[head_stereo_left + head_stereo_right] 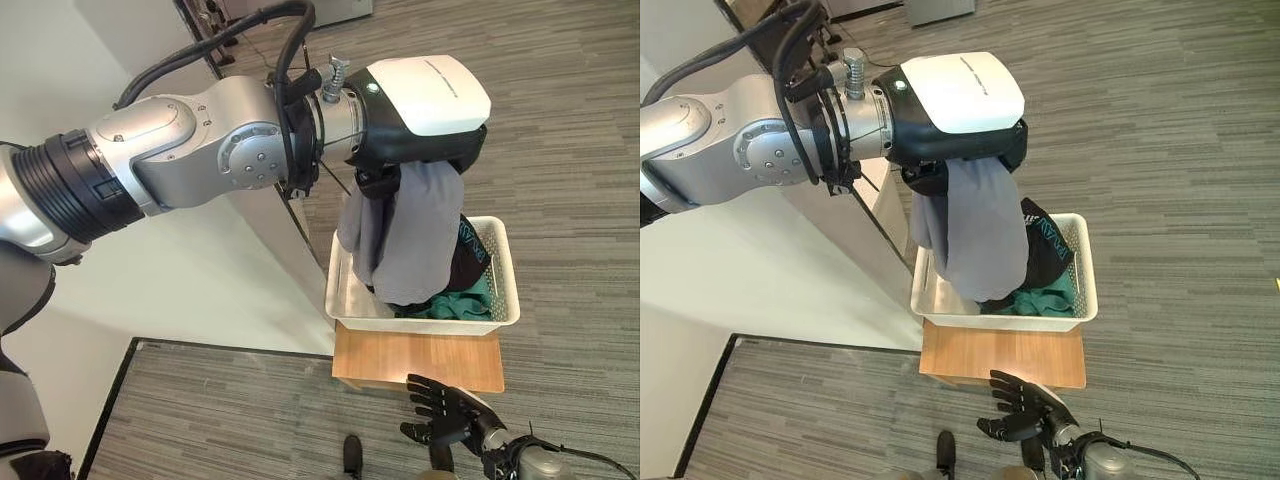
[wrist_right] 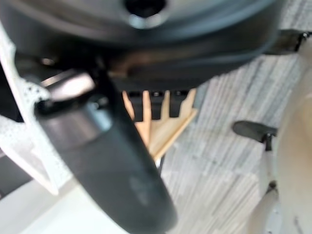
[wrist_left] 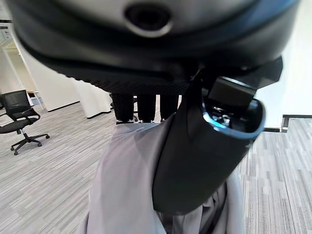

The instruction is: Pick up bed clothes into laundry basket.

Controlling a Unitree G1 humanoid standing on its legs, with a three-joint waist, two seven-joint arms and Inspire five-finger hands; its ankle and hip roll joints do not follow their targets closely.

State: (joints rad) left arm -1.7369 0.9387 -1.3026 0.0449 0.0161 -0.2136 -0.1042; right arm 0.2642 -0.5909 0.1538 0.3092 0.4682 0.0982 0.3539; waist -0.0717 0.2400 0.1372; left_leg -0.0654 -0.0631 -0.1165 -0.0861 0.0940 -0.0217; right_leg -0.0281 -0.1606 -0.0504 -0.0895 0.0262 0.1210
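Note:
A grey garment (image 1: 410,240) hangs from my left hand (image 1: 420,110), which is held above the white laundry basket (image 1: 505,300). The cloth's lower end dips into the basket, onto dark and green clothes (image 1: 465,300). In the left wrist view the thumb (image 3: 204,161) and fingers (image 3: 146,107) are curled over the grey garment (image 3: 126,185). The basket stands on a low wooden stool (image 1: 420,362). My right hand (image 1: 450,412) hovers low in front of the stool, fingers straight and spread, holding nothing.
A white wall stands to the left of the basket, edged by a dark frame (image 1: 110,410). Grey striped carpet (image 1: 570,150) spreads around the stool. An office chair (image 3: 19,117) stands far off.

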